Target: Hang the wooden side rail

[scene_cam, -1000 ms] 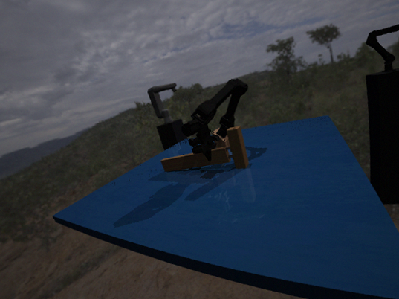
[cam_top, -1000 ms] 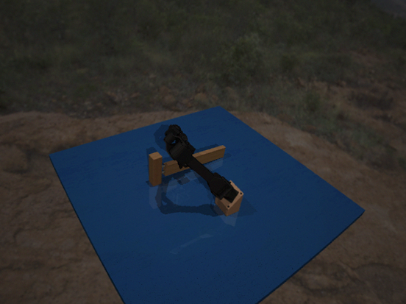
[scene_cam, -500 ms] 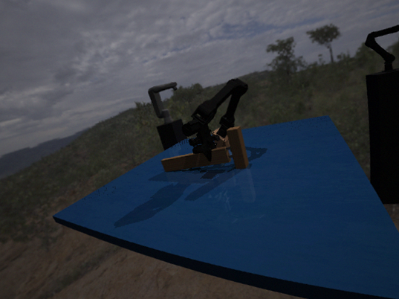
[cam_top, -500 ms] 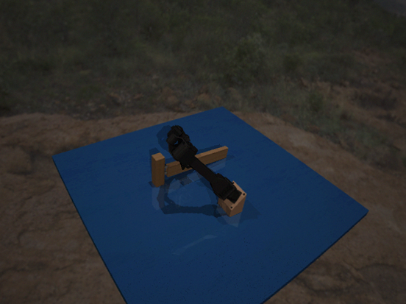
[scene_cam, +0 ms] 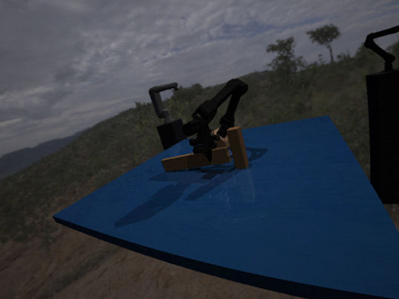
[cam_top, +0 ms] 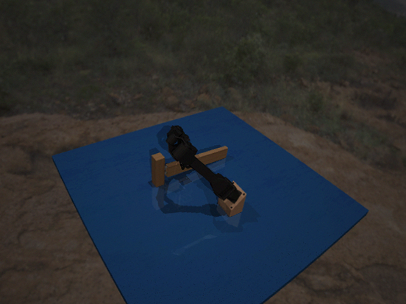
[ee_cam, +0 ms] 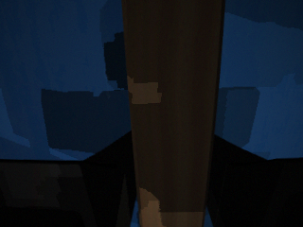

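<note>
The wooden rail (cam_top: 215, 155) (scene_cam: 178, 163) (ee_cam: 175, 109) lies nearly level, low over the blue table. Whether its far end touches the table is unclear. My gripper (cam_top: 185, 165) (scene_cam: 208, 156) (ee_cam: 167, 130) points down and is shut on the rail, one finger on each side, nearer its hook end in the exterior view. The upright headboard post (cam_top: 158, 171) (scene_cam: 237, 147) stands just beyond that end, with a narrow gap between wood and wood. Small steel hooks show faintly in this gap. The post's slot and pins are hidden, so whether hooks and pins touch cannot be told.
My arm's wooden base block (cam_top: 235, 208) stands on the blue table (cam_top: 195, 274) (scene_cam: 297, 206), with the arm reaching from it over the rail. Beyond the table, a black pedestal (scene_cam: 395, 134) carries another arm, and a grey arm (scene_cam: 157, 105) stands on a second pedestal.
</note>
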